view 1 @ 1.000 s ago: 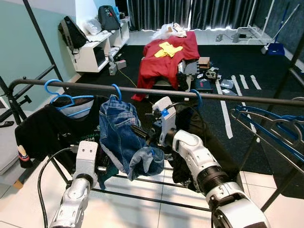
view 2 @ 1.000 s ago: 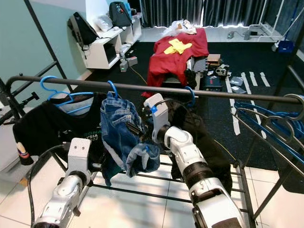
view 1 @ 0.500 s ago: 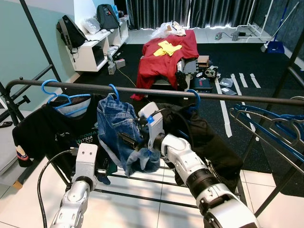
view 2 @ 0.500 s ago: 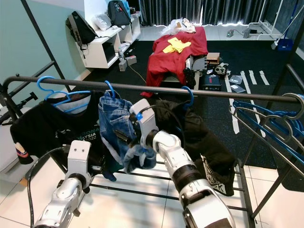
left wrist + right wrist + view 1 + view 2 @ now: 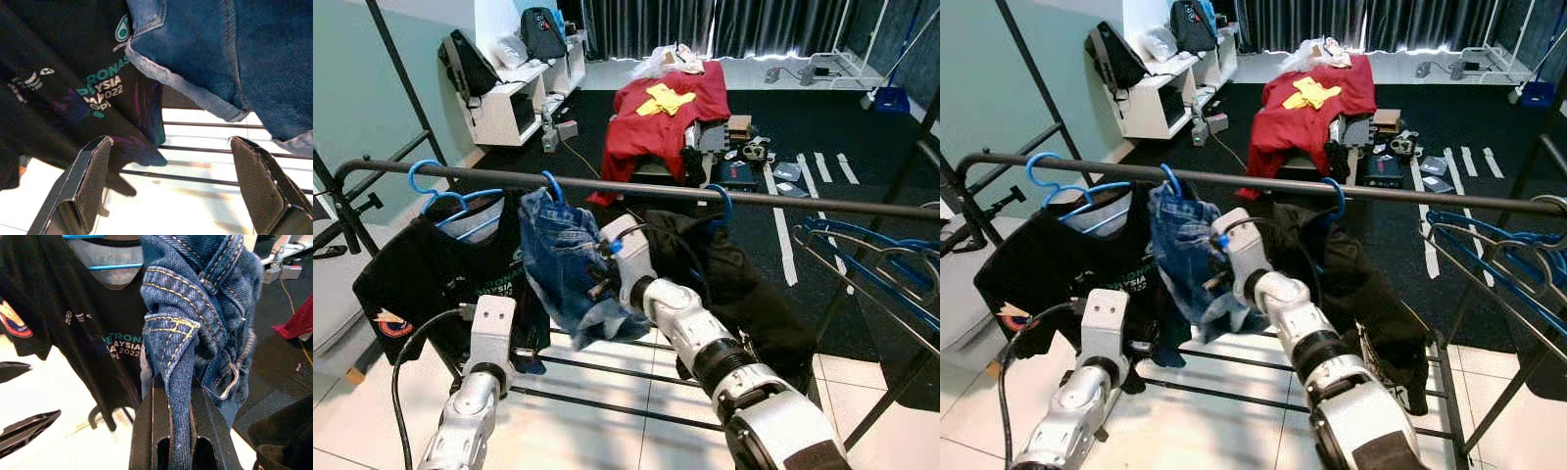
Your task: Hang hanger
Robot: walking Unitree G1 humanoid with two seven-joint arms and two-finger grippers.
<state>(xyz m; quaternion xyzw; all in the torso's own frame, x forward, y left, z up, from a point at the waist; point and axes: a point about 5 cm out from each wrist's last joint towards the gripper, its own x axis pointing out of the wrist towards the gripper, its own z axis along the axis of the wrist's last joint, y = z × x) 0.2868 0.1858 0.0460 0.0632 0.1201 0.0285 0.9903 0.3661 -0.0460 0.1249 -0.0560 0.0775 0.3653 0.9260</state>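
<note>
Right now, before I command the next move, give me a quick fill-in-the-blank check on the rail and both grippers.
1. The right gripper is shut on a fold of the blue ____ garment.
2. The left gripper, low under the clothes, has its fingers ____.
3. The black t-shirt hangs on a ____ hanger.
4. On the rail, the jeans hang between the black t-shirt and a ____ garment.

Missing words: denim; open; blue; black

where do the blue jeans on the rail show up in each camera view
Left eye: jeans hang left of centre, right claw at them.
Right eye: jeans left of centre.
Left wrist: denim hem above open fingers.
Right wrist: fold pinched between fingers.
Shared landmark: black printed T-shirt beside them.
</note>
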